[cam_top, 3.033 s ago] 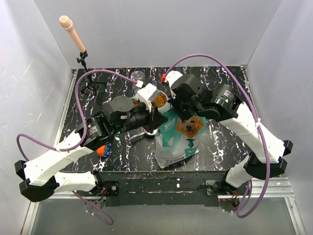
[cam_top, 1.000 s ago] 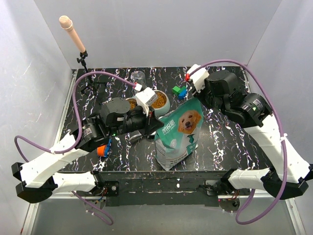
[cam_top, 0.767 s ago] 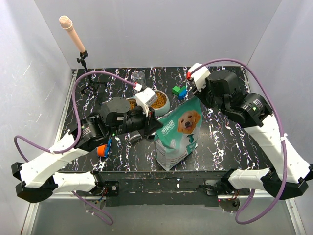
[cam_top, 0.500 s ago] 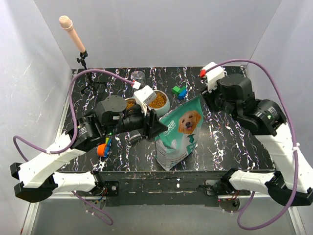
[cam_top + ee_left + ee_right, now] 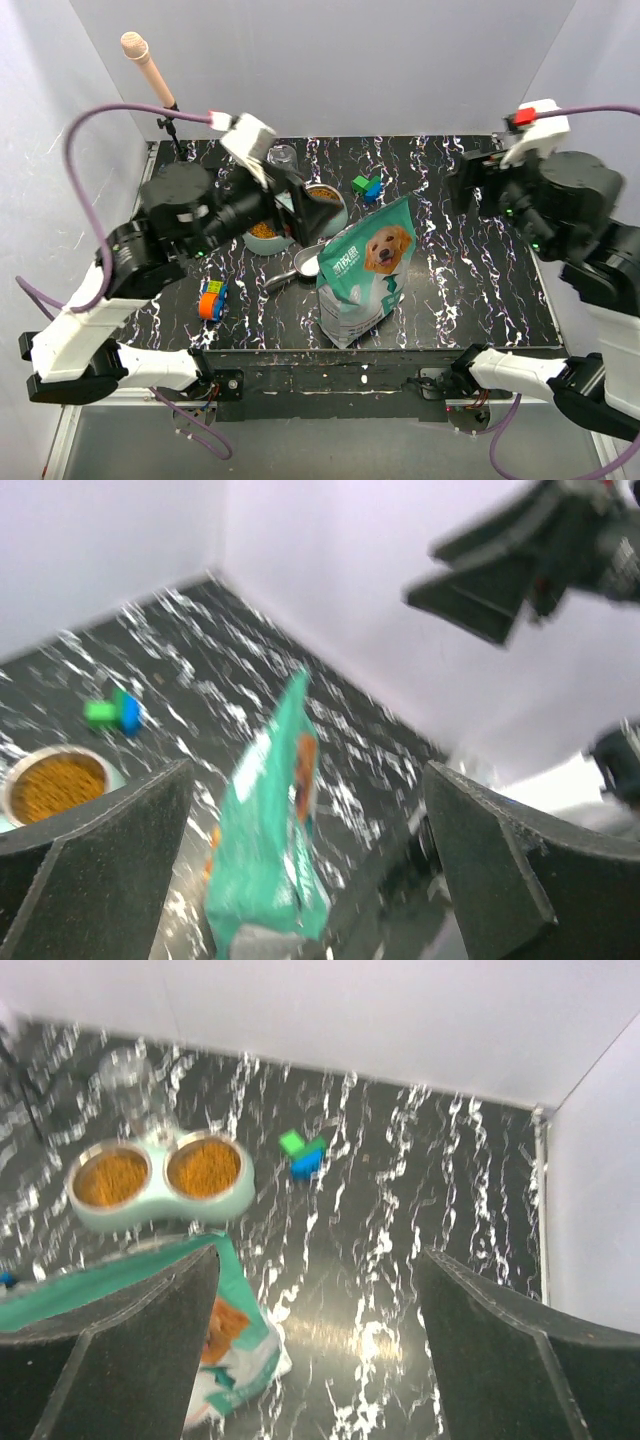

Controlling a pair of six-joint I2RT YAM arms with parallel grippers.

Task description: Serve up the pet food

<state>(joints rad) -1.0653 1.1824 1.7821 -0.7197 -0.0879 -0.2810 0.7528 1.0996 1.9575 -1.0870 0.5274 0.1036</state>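
Holds the left claw high over the table, spread wide, with nothing between the fingers. Finds the kibble below and off to the left of that claw, heaped in a teal twin bowl. Sees the bag standing upright almost straight beneath the claw. Farther out past the bag, makes out green and blue blocks touching each other.

Carries the right claw just as wide and just as empty, also well above the table. From there looks down on both wells of the bowl, ahead and to the left of the claw, each filled with kibble. Places the blocks just right of the bowl and ahead of the claw, and the bag down beside one finger, nearer than the bowl.

From overhead, shows a metal scoop lying between bowl and bag, nearer the bases than the left claw. Cannot tell what the scoop holds.
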